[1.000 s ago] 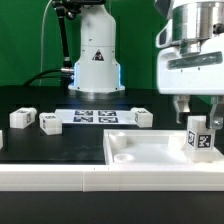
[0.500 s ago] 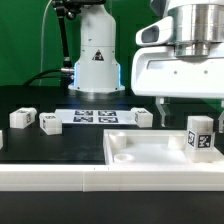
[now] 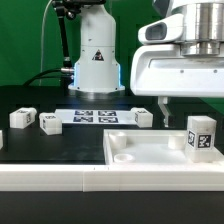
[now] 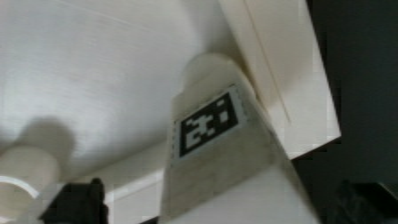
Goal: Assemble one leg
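A: Jaws (image 3: 186, 104) first, exterior view. Only one finger (image 3: 164, 108) shows under the big white wrist housing; the other is off the edge. Nothing is seen between them, but spread or pressed together, I cannot tell from this view.

B: And the leg (image 3: 200, 136)?

A: Below the jaws and clear of them. It stands upright at a corner of the panel (image 3: 150, 148), marker tag facing the camera, no finger touching it.

B: Other parts?

A: Four more legs lie on the black worktop (image 3: 40, 142), well off to the exterior view's left of the jaws: one (image 3: 21, 117), a second (image 3: 50, 123), a third (image 3: 144, 118) nearest the visible finger, and a fourth cut off at the left edge. The marker board (image 3: 95, 116) lies flat between the second and third, in front of the robot base (image 3: 95, 62).

B: Wrist view?

A: It looks down the leg (image 4: 228, 120) from above. The tag sits on its face, and the block rises against the panel (image 4: 107, 70) near the raised rim. Two dark fingers show at the edge, apart from the leg. Dark worktop (image 4: 356, 60) runs past the rim. The jaw state can be read here: open, as both fingers are seen, wide apart.
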{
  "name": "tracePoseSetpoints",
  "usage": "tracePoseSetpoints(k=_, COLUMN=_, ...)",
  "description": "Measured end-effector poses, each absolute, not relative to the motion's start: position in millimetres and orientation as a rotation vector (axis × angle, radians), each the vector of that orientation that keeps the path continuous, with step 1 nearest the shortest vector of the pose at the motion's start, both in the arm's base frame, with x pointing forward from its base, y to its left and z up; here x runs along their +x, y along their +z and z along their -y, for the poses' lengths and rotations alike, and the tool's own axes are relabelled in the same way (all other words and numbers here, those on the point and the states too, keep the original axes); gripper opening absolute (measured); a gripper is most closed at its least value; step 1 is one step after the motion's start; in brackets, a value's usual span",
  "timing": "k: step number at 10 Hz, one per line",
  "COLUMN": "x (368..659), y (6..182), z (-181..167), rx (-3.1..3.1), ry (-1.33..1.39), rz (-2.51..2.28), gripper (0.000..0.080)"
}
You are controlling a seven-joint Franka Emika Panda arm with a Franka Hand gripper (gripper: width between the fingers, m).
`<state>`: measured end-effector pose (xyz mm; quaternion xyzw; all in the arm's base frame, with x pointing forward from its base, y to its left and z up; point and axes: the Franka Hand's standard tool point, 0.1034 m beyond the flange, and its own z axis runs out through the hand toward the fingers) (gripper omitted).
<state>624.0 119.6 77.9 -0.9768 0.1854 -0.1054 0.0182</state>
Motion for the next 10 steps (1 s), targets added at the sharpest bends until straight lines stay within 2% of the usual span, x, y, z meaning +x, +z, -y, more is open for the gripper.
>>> tracePoseSetpoints(k=5, x=622.7, y=75.8, z=-116.0, rx=-3.133, ry=-0.347, rz=-0.132, gripper=0.0649)
tracePoseSetpoints(k=7, x=622.7, y=75.7, z=-115.8, rx=-3.129, ry=-0.347, rz=-0.165, gripper=0.0625)
tracePoseSetpoints(k=8, x=622.8, y=75.7, z=-115.5, rx=-3.129, ry=-0.347, rz=-0.166, gripper=0.0456)
tracePoseSetpoints(k=9, x=622.8, y=75.7, z=-115.5, rx=-3.129, ry=-0.347, rz=-0.166, gripper=0.0456)
tracePoseSetpoints(k=10, x=622.7, y=75.6, z=-115.4, rx=-3.126, ry=-0.346, rz=-0.187, gripper=0.0290)
